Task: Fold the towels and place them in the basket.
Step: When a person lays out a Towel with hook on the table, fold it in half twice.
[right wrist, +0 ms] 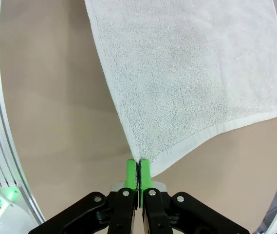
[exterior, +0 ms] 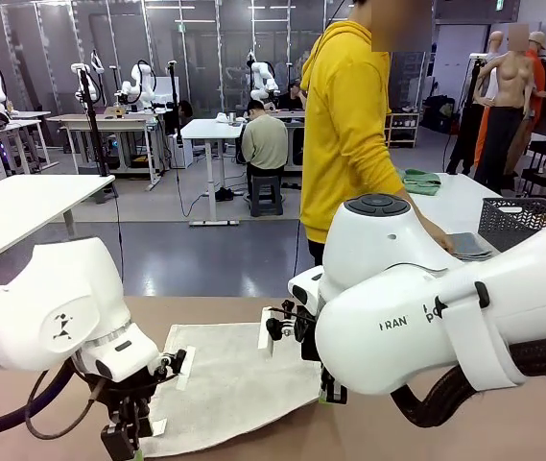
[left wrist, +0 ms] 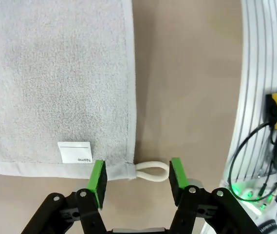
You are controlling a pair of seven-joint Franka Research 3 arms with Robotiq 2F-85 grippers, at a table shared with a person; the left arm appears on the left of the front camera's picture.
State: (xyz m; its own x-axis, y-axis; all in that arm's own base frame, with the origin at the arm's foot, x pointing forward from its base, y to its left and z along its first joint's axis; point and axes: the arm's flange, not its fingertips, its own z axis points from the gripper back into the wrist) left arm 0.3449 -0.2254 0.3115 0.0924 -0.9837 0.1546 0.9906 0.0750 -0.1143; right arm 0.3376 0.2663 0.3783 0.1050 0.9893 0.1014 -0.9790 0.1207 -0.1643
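Observation:
A cream-white towel (exterior: 225,379) lies spread on the brown table. In the left wrist view its corner loop (left wrist: 153,171) rests between the green pads of my left gripper (left wrist: 137,175), which is open and touches nothing; a white label (left wrist: 75,152) sits near that corner. My right gripper (right wrist: 138,176) is shut on another corner of the towel (right wrist: 192,73). In the front view the left gripper (exterior: 124,437) hangs at the towel's near left corner. A folded blue-grey towel (exterior: 471,246) lies under the person's hand on the far table, beside the dark basket (exterior: 517,221).
A person in a yellow hoodie (exterior: 344,125) stands at the far side, right of centre. A green cloth (exterior: 422,181) lies on the white far table. My right arm's bulky white links (exterior: 426,307) cover the right half of the table. The table's metal edge rail (left wrist: 262,97) runs close to the left gripper.

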